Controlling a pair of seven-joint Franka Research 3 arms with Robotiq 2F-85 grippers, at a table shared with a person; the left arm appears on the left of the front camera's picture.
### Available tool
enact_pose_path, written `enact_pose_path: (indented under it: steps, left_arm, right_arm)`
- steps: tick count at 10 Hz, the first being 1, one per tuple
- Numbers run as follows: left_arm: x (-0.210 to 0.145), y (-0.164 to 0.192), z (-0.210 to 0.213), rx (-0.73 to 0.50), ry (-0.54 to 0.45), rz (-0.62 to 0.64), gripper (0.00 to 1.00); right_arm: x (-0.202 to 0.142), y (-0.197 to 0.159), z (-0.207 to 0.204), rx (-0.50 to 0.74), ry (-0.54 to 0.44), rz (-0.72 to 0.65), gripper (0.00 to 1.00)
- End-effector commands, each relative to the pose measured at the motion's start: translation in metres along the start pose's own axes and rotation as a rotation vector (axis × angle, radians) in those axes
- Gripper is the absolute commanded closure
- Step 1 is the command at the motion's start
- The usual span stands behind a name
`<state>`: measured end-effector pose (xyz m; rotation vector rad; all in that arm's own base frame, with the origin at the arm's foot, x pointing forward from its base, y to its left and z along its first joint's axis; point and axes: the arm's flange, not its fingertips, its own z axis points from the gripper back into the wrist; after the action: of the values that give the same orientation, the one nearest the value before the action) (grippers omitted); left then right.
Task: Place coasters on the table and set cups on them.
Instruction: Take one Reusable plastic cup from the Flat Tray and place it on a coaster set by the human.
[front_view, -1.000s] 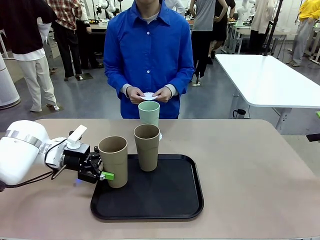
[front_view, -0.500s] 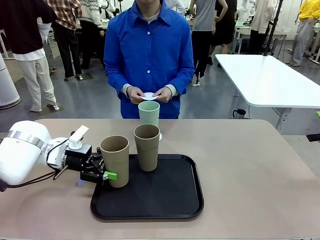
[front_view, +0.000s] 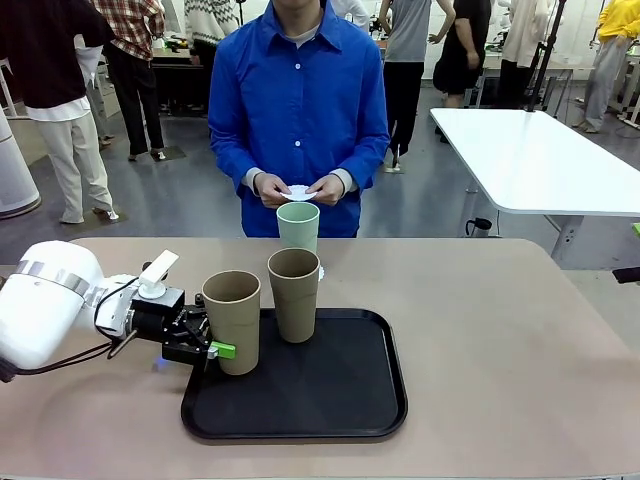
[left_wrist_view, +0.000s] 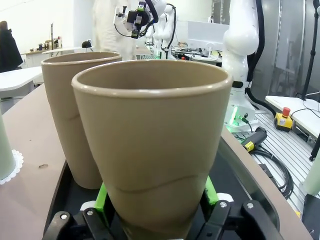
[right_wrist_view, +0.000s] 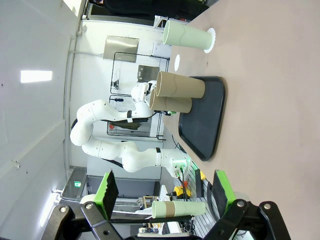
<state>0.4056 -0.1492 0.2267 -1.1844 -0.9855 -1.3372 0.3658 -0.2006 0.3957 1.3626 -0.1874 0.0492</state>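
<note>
Front view: at upper centre the mint cup (front_view: 298, 226) stands on a coaster (front_view: 320, 271) on the table (front_view: 480, 320), so one set looks done. The nearer tan cup (front_view: 232, 320) and the other tan cup (front_view: 294, 294) stand on the tray (front_view: 340, 405), and the person's hands (front_view: 300, 188) hold a second coaster. Left wrist view: the left gripper (left_wrist_view: 156, 196) is clamped low on the nearer tan cup. Right wrist view: the right gripper (right_wrist_view: 165, 192) has its jaws apart and empty.

The table (front_view: 500, 330) carries a black tray (front_view: 330, 390) — and, beyond it, one coaster (left_wrist_view: 16, 165).

The left gripper's (front_view: 218, 342) pads (left_wrist_view: 102, 199) were bright green, clasping a plain tan-brown cup (front_view: 232, 320). Beyond it were a second tan cup (front_view: 294, 294) and a mint-green cup (front_view: 298, 226) on a white lacy coaster (front_view: 320, 271); the tray (front_view: 330, 400) beneath was black.
</note>
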Motion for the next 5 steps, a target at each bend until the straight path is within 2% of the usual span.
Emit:
enact_pose_path:
  steps: [1,3,5]
  left_arm:
    - [-0.001,-0.016,0.004,-0.012,-0.003,-0.069,0.77]
    - [0.055,-0.04,0.037,0.04,-0.062,-0.103,0.77]
    - [0.112,-0.057,0.062,0.053,-0.071,-0.105,0.77]
  right_arm:
    - [0.0,0.0,-0.002,0.009,0.001,0.003,0.0]
    - [0.0,0.0,-0.002,0.009,0.001,0.003,0.0]
    - [0.0,0.0,-0.002,0.009,0.001,0.003,0.0]
